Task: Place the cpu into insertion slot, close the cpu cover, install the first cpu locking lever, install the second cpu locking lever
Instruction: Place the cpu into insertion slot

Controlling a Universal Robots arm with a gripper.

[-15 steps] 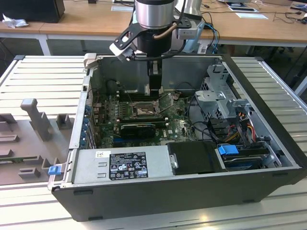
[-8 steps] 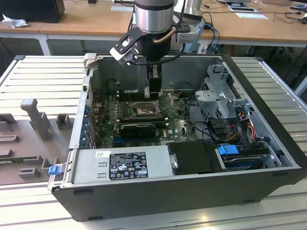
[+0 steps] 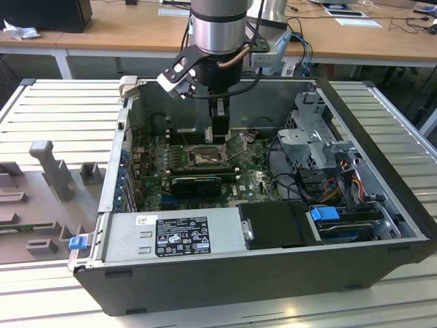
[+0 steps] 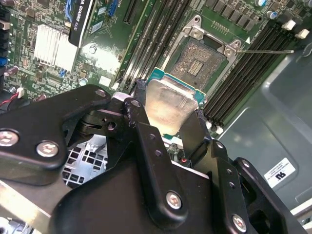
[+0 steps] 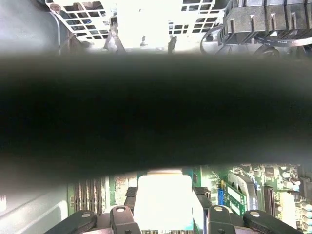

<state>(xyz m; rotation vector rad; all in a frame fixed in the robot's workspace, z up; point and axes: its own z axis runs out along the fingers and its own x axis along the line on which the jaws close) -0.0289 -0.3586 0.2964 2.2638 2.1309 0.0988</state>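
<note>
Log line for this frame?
gripper: shut on cpu | cpu: held over motherboard, not seated | socket: uncovered, empty

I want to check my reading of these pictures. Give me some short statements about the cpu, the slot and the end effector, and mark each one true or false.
1. The end effector is shut on the cpu. True.
2. The cpu already sits in the insertion slot. False: it is held above the motherboard, and the slot's dark centre is bare.
3. A cover plate is closed over the slot. False: the slot lies uncovered in the second wrist view.
4. Long black memory slots run beside the insertion slot. True.
5. The computer case is open, with the motherboard in sight. True.
</note>
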